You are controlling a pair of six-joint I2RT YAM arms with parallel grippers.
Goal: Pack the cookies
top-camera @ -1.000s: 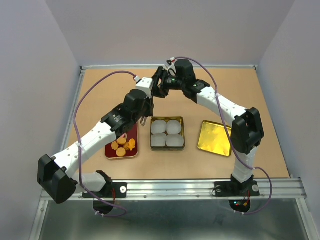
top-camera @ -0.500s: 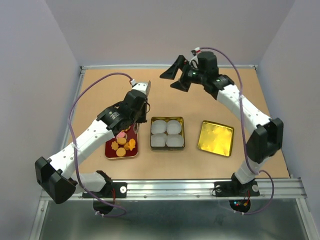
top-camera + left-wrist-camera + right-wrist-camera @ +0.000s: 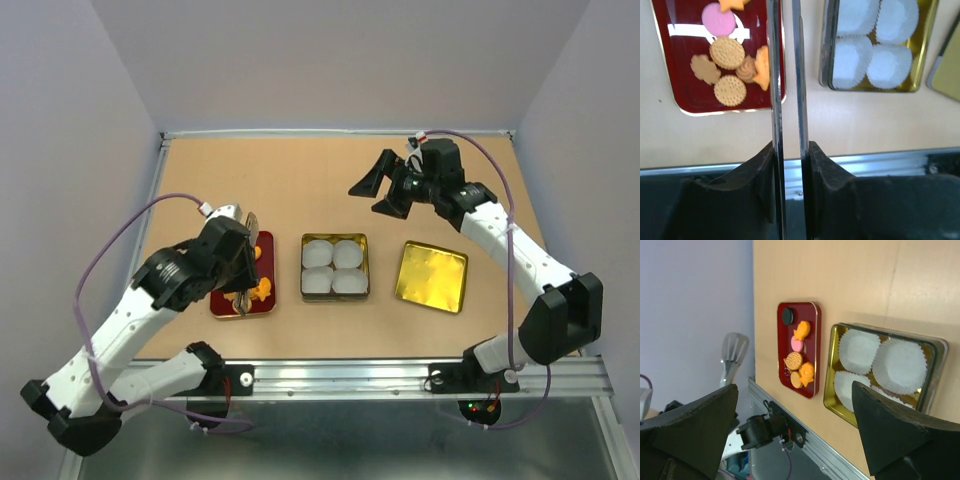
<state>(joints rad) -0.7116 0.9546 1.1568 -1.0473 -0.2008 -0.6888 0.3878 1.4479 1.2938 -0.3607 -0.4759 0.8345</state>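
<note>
- Far left, the left gripper (image 3: 788,150) is pinched narrow on a pair of metal tongs (image 3: 774,75), one black finger pressed against each blade. We see the blades close together with nothing between them, and their tips run out of the wrist view.
- Beneath the tongs, the cookies (image 3: 727,52) lie bunched on the red tray (image 3: 675,80). They are orange rounds and flower shapes, a pink one, and a dark one at the tray's far end that shows from the right wrist. The blades cross the tray's right-hand edge in the left wrist view, and we cannot tell whether they touch it.
- Just right of the tray, the tin (image 3: 925,55) holds four white paper cups (image 3: 890,65), all empty as far as we can see. We judge that packing has yet to begin and that the step in hand is the first pick.
- That pick, in our view, calls for the tongs to spread a little and drop over a single cookie at the pile's edge. They should squeeze lightly so the biscuit does not crack, then carry it right to a cup.
- Further right, the right gripper (image 3: 382,195) hangs above the far half of the table (image 3: 250,170). Its fingers are spread wide with nothing between them, well apart from the tin.
- At far right, a flat gold lid (image 3: 433,277) lies near the tin without touching it.
</note>
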